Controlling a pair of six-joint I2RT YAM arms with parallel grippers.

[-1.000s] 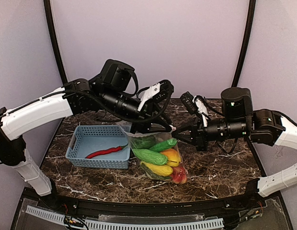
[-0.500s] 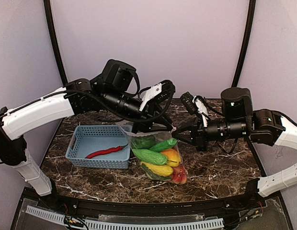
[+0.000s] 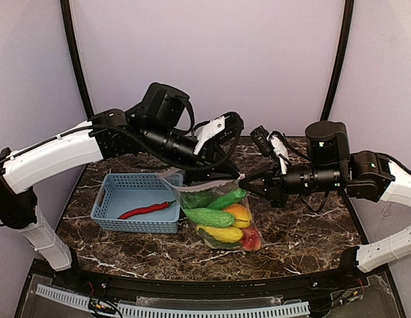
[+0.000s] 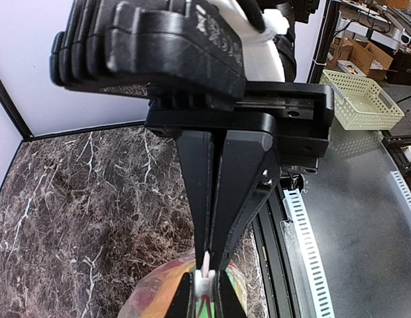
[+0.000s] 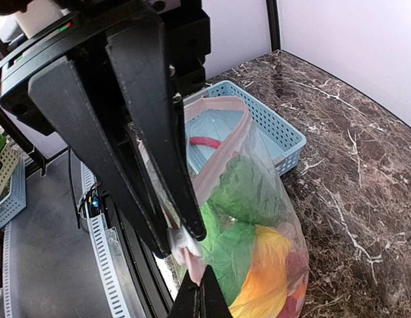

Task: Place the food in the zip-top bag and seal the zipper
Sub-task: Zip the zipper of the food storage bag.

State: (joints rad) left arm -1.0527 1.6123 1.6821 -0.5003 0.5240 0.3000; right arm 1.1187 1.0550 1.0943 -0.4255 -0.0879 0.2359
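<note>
Entries, as I see them from the console.

1. Lower centre, top view: zip-top bag (image 3: 192, 193), lower end on the marble table (image 3: 305, 232), packed with food (image 3: 225, 233) in green, yellow, orange and red.
2. Just left of it: blue basket (image 3: 126, 192) holding a red chili (image 3: 147, 210).
3. At the bag's mouth, further up: left gripper (image 3: 222, 177) and right gripper (image 3: 244, 180), both clenched on its rim.

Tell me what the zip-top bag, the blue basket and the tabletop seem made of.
The zip-top bag: thin, clear, glossy plastic film, probably; the food shows through and it creases. The blue basket: rigid moulded plastic, matte, judging by its even lattice walls. The tabletop: dark brown marble pattern with white veins, smooth; stone or printed laminate, cannot tell.
</note>
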